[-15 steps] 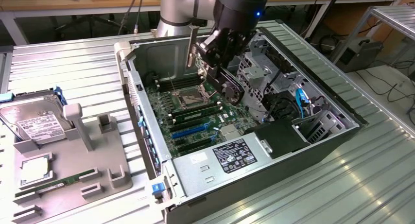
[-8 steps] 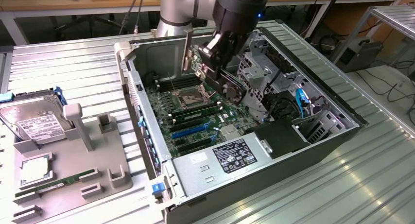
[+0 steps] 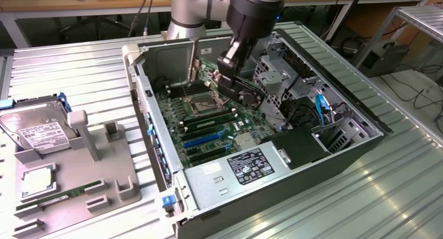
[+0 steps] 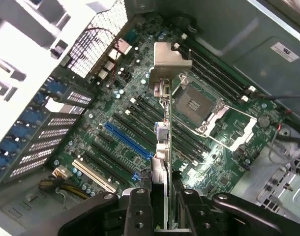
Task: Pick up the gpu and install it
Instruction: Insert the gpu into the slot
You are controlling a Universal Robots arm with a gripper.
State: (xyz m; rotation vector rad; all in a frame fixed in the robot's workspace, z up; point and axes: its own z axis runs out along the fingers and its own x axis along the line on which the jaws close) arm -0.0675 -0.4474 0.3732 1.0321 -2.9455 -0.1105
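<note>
At the exterior view's left, a grey fixture tray (image 3: 104,182) lay on the slatted metal table (image 3: 387,197). It carried a hard drive (image 3: 35,127) at its upper left, with a narrow green RAM stick (image 3: 69,193) lower down. Right of it, filling the middle of the frame, stood the open computer case (image 3: 346,104), its motherboard (image 3: 207,130) exposed and the empty CPU socket (image 3: 205,103) near the upper centre. A power supply (image 3: 235,177) sat at the case's lower edge.

Above the socket, in the upper centre, the gripper (image 3: 232,75) reached down from the arm with the gpu (image 3: 209,73) clamped in it. The card was raised clear of the board inside the case, with its silver bracket toward the exterior view's left.

In the wrist view the fingers (image 4: 137,211) were pressed against both faces of the gpu (image 4: 168,61). The card was seen edge-on, hanging over the motherboard between the blue slot (image 4: 128,140) and the socket, not yet seated.
</note>
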